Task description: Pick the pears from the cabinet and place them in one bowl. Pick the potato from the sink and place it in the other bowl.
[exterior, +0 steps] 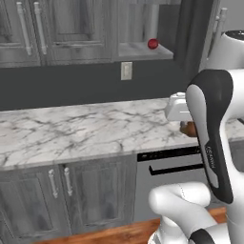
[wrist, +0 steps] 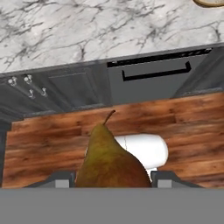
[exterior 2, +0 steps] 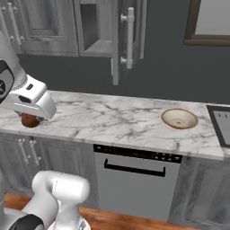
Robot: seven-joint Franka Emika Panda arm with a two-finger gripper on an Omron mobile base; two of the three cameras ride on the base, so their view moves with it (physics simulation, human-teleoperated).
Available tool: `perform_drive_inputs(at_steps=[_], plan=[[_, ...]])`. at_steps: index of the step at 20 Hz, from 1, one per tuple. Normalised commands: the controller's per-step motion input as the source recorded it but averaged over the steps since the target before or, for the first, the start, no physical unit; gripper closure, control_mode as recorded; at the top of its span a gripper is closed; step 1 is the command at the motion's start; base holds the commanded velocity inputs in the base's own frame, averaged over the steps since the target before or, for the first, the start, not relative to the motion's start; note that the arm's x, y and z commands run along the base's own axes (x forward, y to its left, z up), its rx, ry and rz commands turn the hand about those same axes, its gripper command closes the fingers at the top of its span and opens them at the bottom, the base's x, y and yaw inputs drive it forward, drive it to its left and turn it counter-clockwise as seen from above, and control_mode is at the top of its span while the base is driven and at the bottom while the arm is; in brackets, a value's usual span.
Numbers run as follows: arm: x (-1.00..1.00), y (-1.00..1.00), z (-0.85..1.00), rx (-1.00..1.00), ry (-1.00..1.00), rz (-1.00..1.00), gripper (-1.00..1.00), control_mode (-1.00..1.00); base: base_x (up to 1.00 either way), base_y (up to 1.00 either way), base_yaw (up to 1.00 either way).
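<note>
Gripper (wrist: 112, 181) grasps the brown pear (wrist: 111, 159) at its broad belly; light, firm, smooth-skinned, likely slippery.

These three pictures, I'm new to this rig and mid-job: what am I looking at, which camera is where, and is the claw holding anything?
You see a white robot arm on a driving base in a simulated kitchen. Two pictures come from cameras on the base, behind the arm to its left and right, looking over a marble counter. The third comes from a camera on the hand, looking along the claw.

The claw is shut on the brown pear; the hand view shows it between the two fingertips, stem pointing away, over the wooden floor and the counter's front edge. In the right base view it peeks out under the hand.

The red apple sits in the open cabinet. The cream-tan bowl waits on the counter, apparently empty.
</note>
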Motion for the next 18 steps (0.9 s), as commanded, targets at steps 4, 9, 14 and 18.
perform_drive_inputs(at_steps=[4,9,14,18], plan=[[0.00,0.00,0.00,0.00,0.00,0.00,1.00,1.00,0.00,-0.87,0.00],[0.00,0.00,0.00,0.00,0.00,0.00,1.00,1.00,0.00,-0.86,0.01],[0.00,0.00,0.00,0.00,0.00,0.00,1.00,1.00,0.01,-0.95,0.03],[0.00,0.00,0.00,0.00,0.00,0.00,1.00,1.00,0.16,-0.76,0.04]])
